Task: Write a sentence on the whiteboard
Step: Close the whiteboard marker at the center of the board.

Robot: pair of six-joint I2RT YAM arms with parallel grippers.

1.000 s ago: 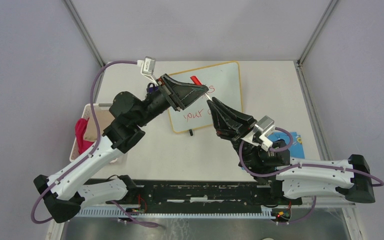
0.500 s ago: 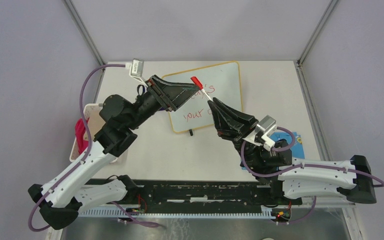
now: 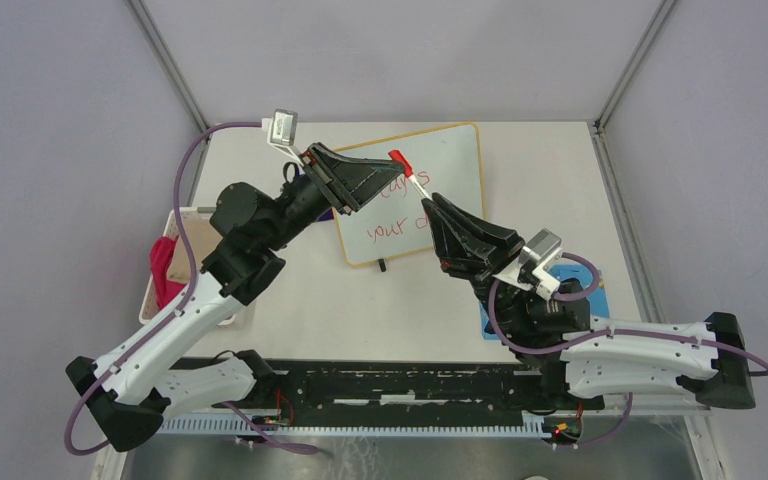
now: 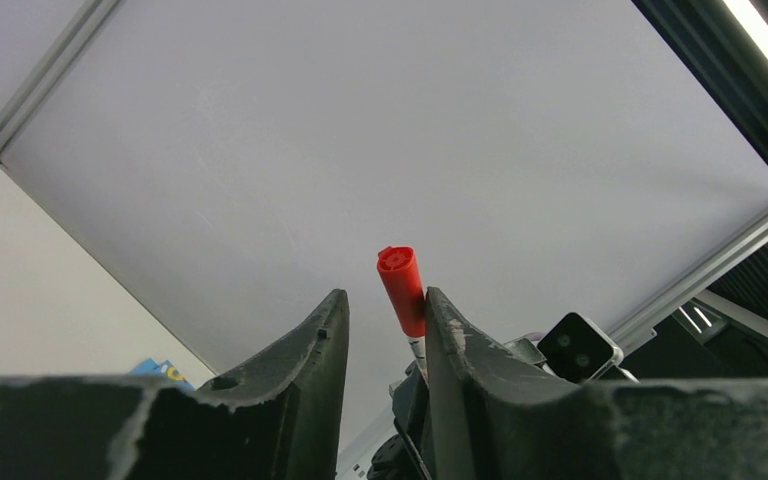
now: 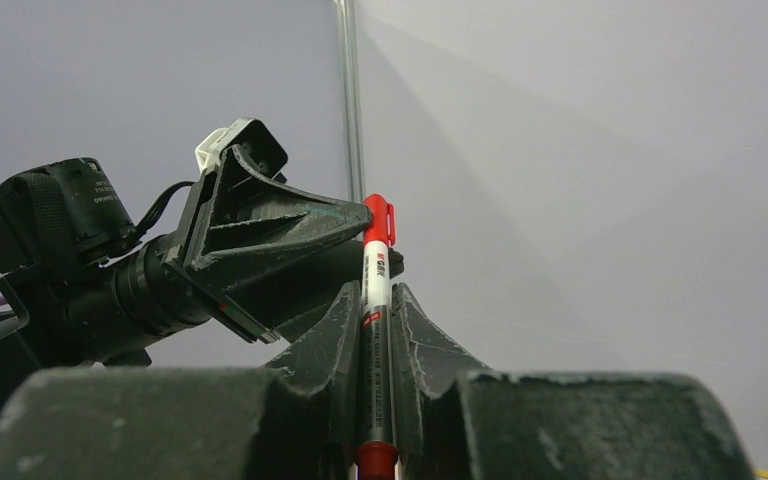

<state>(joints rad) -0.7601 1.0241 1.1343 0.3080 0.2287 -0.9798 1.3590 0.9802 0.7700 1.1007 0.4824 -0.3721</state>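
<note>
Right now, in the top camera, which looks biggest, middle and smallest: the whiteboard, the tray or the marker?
1. whiteboard
2. tray, though part of it is hidden
3. marker

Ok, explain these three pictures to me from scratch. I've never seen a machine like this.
These are two robot arms bolted to the near edge of a table, each ending in a two-finger gripper. The wide picture looks down from above and behind them. The other two come from a small camera on each wrist, which is why black fingers fill the bottom of those views.

On the table lies a whiteboard with red handwriting, partly hidden by the arms. To the left stands a white basket holding a pink cloth. A blue cloth peeks out beside the right arm.

The right gripper clamps a marker by its body. The left gripper has its fingers apart on either side of the marker's red cap. Whether it is about to take the cap off or has just put it on, the pictures don't say.
</note>
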